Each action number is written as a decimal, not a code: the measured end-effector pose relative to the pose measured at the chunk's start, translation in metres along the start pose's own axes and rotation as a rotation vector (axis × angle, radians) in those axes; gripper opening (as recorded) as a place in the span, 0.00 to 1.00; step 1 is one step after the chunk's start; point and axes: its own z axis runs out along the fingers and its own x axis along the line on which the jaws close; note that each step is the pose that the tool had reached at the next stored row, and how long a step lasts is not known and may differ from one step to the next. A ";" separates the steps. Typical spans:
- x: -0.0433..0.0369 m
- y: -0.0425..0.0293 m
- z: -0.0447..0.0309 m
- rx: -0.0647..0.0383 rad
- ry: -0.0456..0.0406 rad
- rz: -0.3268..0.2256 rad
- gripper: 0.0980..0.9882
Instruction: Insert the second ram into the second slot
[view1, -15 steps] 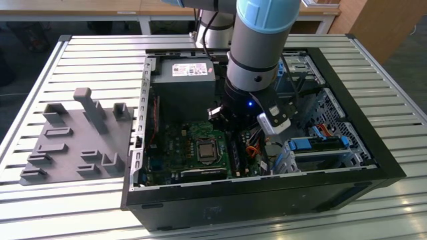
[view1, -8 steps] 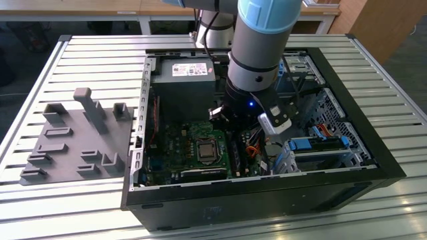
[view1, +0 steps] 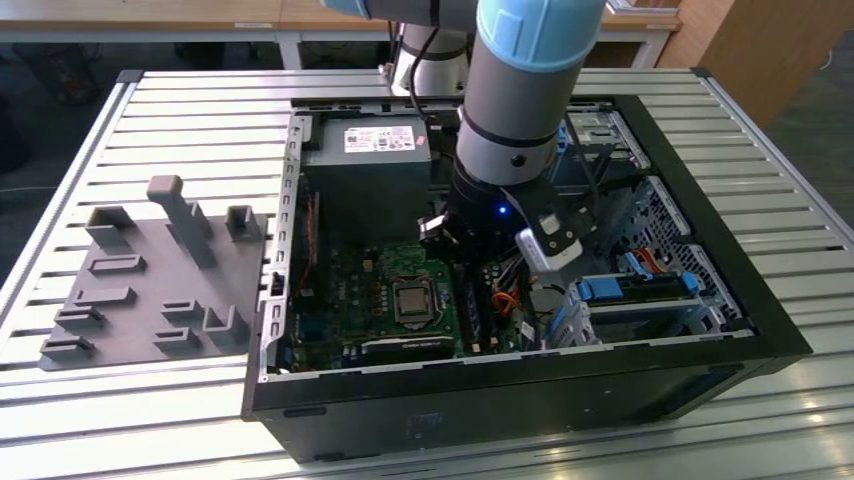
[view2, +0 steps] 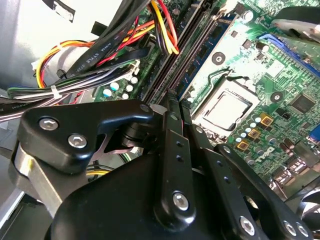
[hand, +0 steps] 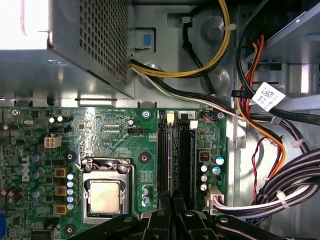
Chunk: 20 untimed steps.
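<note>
One open computer case (view1: 534, 410) lies on its side on a slatted metal table (view1: 174, 100). A grey fixture plate (view1: 147, 290) with upright pegs and brackets sits beside it on the exterior view's left.

Inside the case:
- A grey power supply (view1: 367, 165) fills the far corner.
- The green motherboard (view1: 347, 310) covers the floor, with the processor socket (view1: 411, 300) near its middle.
- A drive cage with light-blue clips (view1: 634, 290) stands at the exterior view's right.
- Bundled cables (hand: 260, 125) in yellow, orange, red and black run from the power supply past the board's edge.

The arm (view1: 527, 80) reaches straight down into the case, wrist low over the board between socket and drive cage. In both wrist views the gripper (view2: 174, 107) (hand: 173, 202) sits right at one end of the pair of long dark memory slots (hand: 176, 155), which lie side by side next to the socket. Its black fingers (view2: 170, 150) are drawn together with just a thin seam between them, and the tips are lined up with the slot pair.

The second ram is hard to pick out. A blue memory stick stands in the slot nearest the socket, its face with chips showing. I cannot tell whether that is the stick seated in the second slot, or whether the tips are touching it. No blue stick shows between the fingers.
</note>
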 end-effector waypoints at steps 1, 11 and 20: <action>0.0000 0.0000 0.0003 0.000 0.0000 0.000 0.04; 0.0000 0.0003 0.0025 0.000 0.0000 0.005 0.04; 0.0000 0.0006 0.0043 0.000 0.0000 0.012 0.04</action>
